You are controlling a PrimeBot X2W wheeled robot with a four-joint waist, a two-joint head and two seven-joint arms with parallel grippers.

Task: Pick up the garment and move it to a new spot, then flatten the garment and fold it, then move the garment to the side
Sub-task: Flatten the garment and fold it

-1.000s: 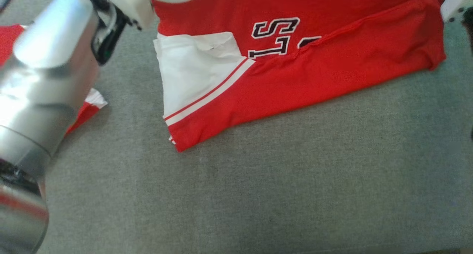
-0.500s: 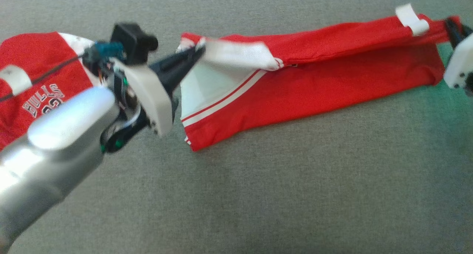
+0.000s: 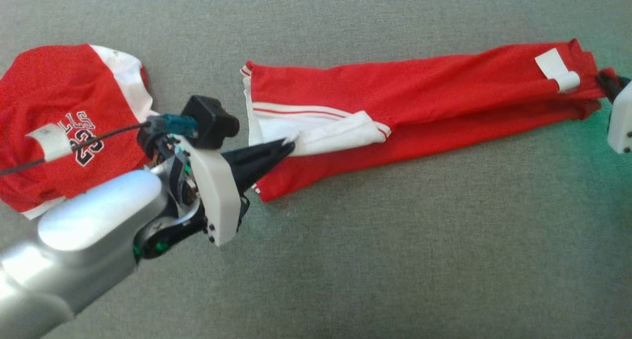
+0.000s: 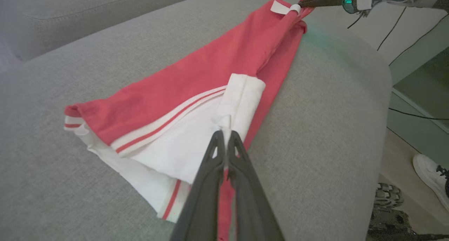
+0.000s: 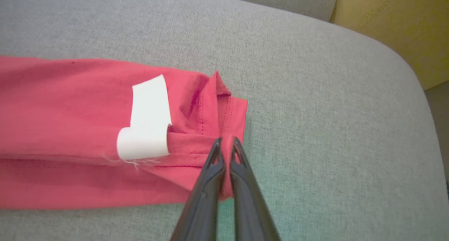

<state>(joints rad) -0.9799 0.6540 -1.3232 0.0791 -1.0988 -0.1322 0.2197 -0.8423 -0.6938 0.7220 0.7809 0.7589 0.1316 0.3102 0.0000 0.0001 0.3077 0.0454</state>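
The garment [image 3: 444,92] is a red jersey with white trim, lying folded into a long narrow strip across the grey cushion [image 3: 395,260]. My left gripper [image 3: 290,144] is shut on a white folded corner at the garment's left end, seen close up in the left wrist view [image 4: 224,134]. At the right end, my right gripper [image 3: 603,78] is shut on the red hem, its fingers [image 5: 214,156] pinching the cloth beside a white tag [image 5: 149,125]. The left wrist view also catches the right gripper [image 4: 301,3] at the strip's far end.
A second red jersey [image 3: 49,122] with a number print lies at the far left of the cushion. The cushion's rounded edge [image 4: 382,69] drops off to the right of the garment. A person's white shoe [image 4: 431,174] stands on the floor there.
The head camera has shifted. Both grippers have carried the held edge over and down, so the garment went from partly folded to a narrow folded strip on the cushion.
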